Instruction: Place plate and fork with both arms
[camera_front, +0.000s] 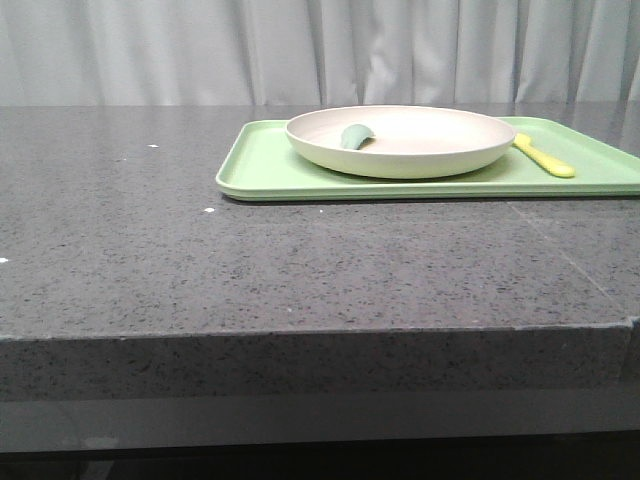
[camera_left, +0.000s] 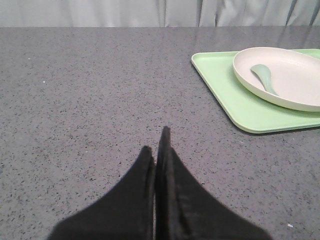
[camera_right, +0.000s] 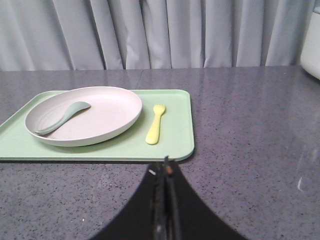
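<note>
The cream-white plate (camera_front: 400, 140) (camera_left: 282, 75) (camera_right: 85, 115) rests on a light-green tray (camera_front: 260, 170) (camera_left: 220, 85) (camera_right: 175, 135). A sage-green spoon (camera_front: 355, 136) (camera_left: 263, 77) (camera_right: 62, 118) lies inside the plate. On the tray beside the plate's right edge lies the pale-yellow fork (camera_front: 543, 156) (camera_right: 155, 124). My left gripper (camera_left: 156, 142) is shut and empty, over bare countertop left of the tray. Just short of the tray's near edge my right gripper (camera_right: 165, 167) is shut too, holding nothing. Neither gripper appears in the front view.
The tray sits on a dark grey speckled countertop (camera_front: 150, 250), whose front edge (camera_front: 300, 335) runs across the front view. Grey curtains (camera_front: 300, 50) hang behind. A white object (camera_right: 312, 45) stands at the far right of the right wrist view.
</note>
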